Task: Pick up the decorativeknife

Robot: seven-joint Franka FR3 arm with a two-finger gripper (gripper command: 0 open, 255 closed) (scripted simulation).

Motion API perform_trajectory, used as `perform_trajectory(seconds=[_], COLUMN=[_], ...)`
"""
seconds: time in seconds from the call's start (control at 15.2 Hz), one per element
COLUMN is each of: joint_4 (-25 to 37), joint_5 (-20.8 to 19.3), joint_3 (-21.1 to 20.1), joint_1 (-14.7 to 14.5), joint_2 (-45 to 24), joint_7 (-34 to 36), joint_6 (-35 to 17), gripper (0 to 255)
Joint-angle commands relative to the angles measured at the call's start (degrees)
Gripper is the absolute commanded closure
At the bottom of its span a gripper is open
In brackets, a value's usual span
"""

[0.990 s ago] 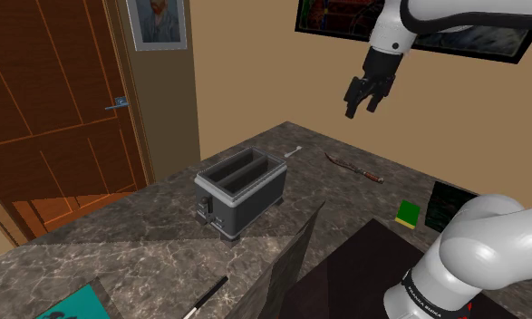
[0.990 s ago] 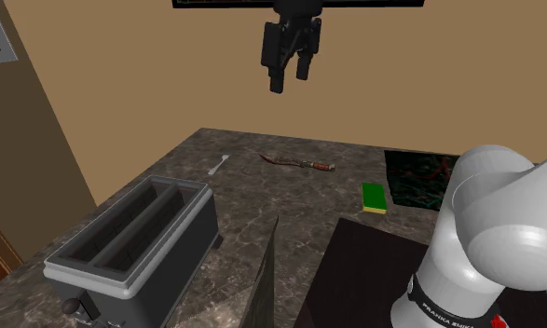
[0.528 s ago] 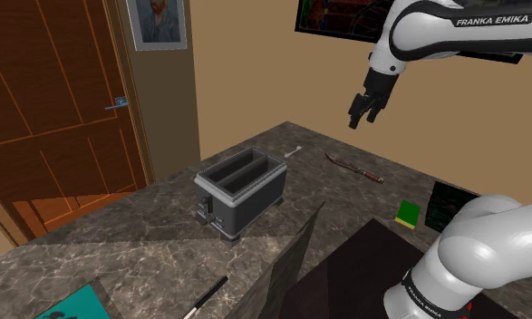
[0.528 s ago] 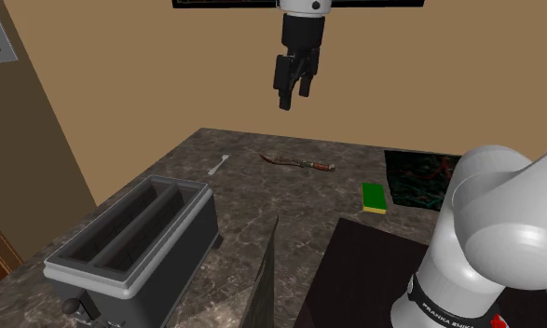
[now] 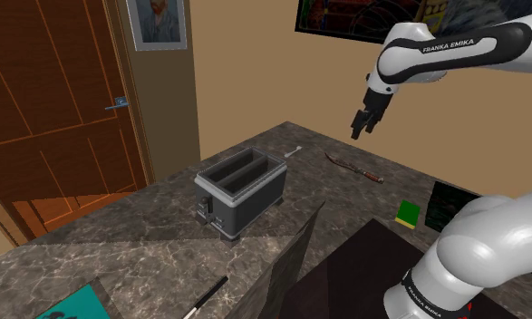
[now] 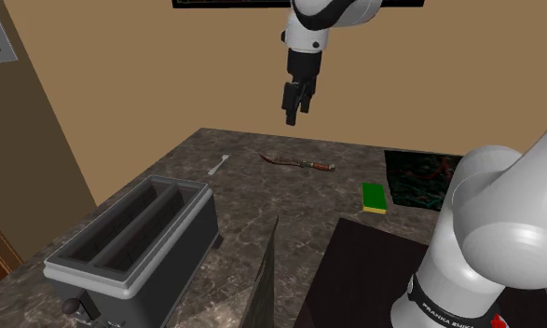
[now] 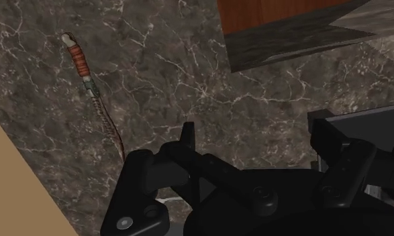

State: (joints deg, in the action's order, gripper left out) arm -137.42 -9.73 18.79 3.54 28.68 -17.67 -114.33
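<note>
The decorative knife (image 5: 354,168) lies flat on the dark marbled countertop (image 5: 164,227) near the far wall. It has a thin, wavy, brownish blade and a red-banded handle (image 7: 77,59). In the second exterior view the knife (image 6: 297,164) sits just below and slightly right of my gripper (image 6: 291,116). My black gripper (image 5: 358,132) hangs well above the counter, over the knife's blade end, pointing down. In the wrist view the gripper (image 7: 256,134) has its fingers apart with nothing between them, and the knife (image 7: 94,94) lies off to one side of them.
A grey two-slot toaster (image 5: 239,190) stands mid-counter. Beyond it lies a small white utensil (image 5: 295,150). A green and yellow sponge (image 5: 407,214) lies beside a dark patterned mat (image 5: 449,204). A brown door (image 5: 55,100) is at the shoulder view's left. A framed picture (image 5: 345,18) hangs above.
The hand has turned at the wrist and dropped lower, shifting toward the second exterior view's right, closer over the knife. Nothing on the counter has moved.
</note>
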Motion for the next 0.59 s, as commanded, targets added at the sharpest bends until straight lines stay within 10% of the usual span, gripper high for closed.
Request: perform_trajectory(seconds=[0.0,0.53], joint_4=[0.41,5.61], joint_5=[-0.02,5.17], joint_3=[2.39,11.53], joint_1=[0.08,-0.72], joint_2=[-3.01,-18.93], joint_7=[-3.14,-17.46], joint_6=[-2.58,-12.0], gripper=[0,0])
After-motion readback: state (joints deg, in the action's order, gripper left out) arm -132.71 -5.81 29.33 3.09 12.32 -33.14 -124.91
